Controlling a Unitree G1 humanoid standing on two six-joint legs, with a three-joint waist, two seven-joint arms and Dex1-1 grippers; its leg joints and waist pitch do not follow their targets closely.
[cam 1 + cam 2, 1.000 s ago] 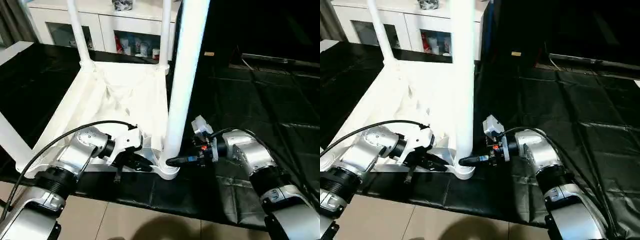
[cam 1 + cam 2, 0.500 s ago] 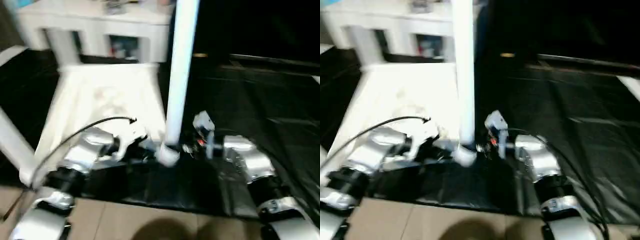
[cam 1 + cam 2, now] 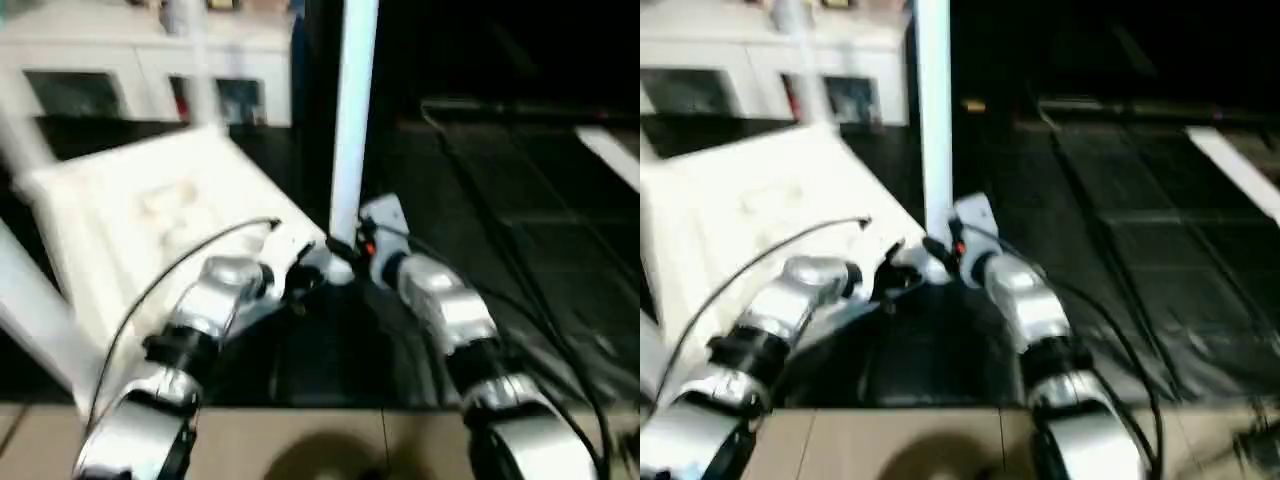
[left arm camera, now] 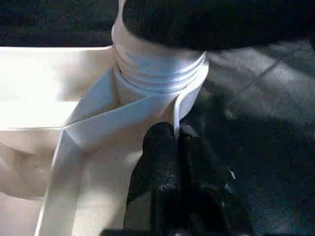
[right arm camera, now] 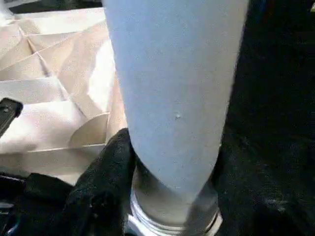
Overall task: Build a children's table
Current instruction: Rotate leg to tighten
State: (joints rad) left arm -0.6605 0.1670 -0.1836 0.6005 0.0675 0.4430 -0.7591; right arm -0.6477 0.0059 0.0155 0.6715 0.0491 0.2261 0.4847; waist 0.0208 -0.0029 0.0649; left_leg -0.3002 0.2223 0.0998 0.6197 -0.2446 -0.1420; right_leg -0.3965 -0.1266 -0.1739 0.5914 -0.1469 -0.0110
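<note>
White leg [image 5: 172, 93] stands gripped between right end effector [image 5: 170, 162] fingers.

I seem to be in a home living room: a white cabinet [image 3: 150, 75] with glass doors and small things on its shelves stands against the wall ahead of me, beyond black sheeting [image 3: 520, 220] spread over a beige tiled floor [image 3: 300, 440].

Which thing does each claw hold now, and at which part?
The right claw holds the table leg near its threaded base. The left claw is shut, gripping the tabletop's rim beside the corner socket.
</note>
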